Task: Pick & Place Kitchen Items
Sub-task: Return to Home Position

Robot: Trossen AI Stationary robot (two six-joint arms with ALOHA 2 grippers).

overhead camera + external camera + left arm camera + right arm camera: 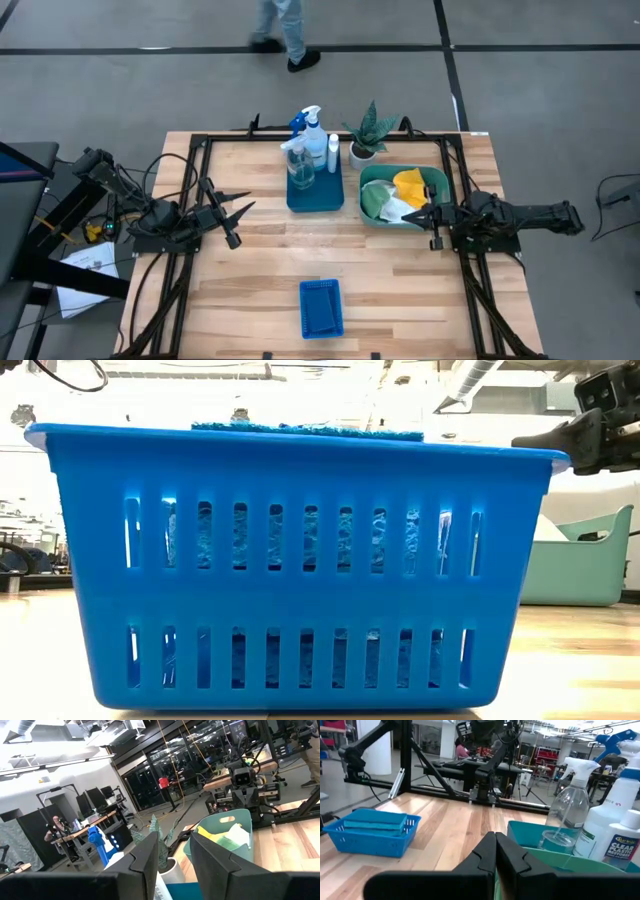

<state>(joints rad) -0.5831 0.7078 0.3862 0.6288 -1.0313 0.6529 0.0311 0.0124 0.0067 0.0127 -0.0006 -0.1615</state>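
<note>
Homing looks low-risk. Sponges (320, 308) sit in basket (304, 312), nearest. Left gripper (243, 205) spread, empty, apart from tray (298, 200). Right gripper (418, 214) pinched together, empty, over tub (365, 192) with cloths (408, 183): retracting low could snag rim. Bottles (312, 150) stand in tray, far.

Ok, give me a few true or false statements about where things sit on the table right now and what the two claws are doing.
1. The blue basket stands alone on the table, apart from the left claw and the right claw. True.
2. The bottles lie in the teal tub. False: they stand upright in the blue tray; the tub holds cloths.
3. The right claw, at the tub's edge, is shut and empty. True.
4. The left claw grips the yellow cloth. False: it is open and empty over the table's left part; that cloth lies in the tub.
5. The potted plant stands on the table, outside both tray and tub. True.
</note>
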